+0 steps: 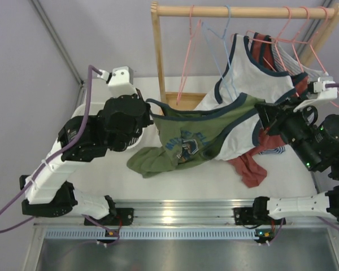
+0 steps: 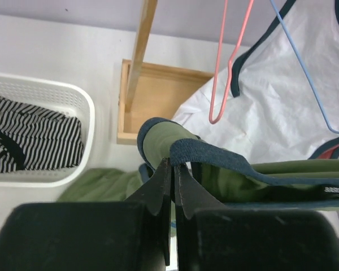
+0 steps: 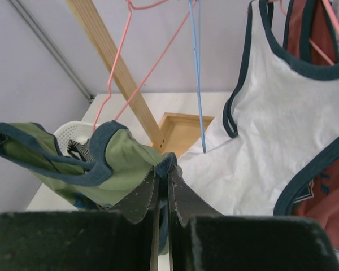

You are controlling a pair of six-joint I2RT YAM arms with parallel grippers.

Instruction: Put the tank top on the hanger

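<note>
The left gripper (image 2: pixel 172 165) is pinched tight on one navy-trimmed shoulder strap of the tank top (image 1: pixel 183 141), and the right gripper (image 3: pixel 164 172) is clamped on the other. The olive garment hangs stretched between them at the centre of the overhead frame, its lower part sagging onto the table (image 1: pixel 214 189). The hanger (image 3: pixel 196 68) hangs from the wooden rail (image 1: pixel 243 10) at upper centre, beside a white top (image 1: pixel 254 76).

The white desk (image 1: pixel 214 183) carries a white basket (image 2: pixel 86 116) at its left side and a wooden rack base (image 2: pixel 164 96) at the back. The lower end of the tank top (image 1: pixel 158 161) rests on the desk near the middle. A red garment (image 1: pixel 250 168) lies to its right.
</note>
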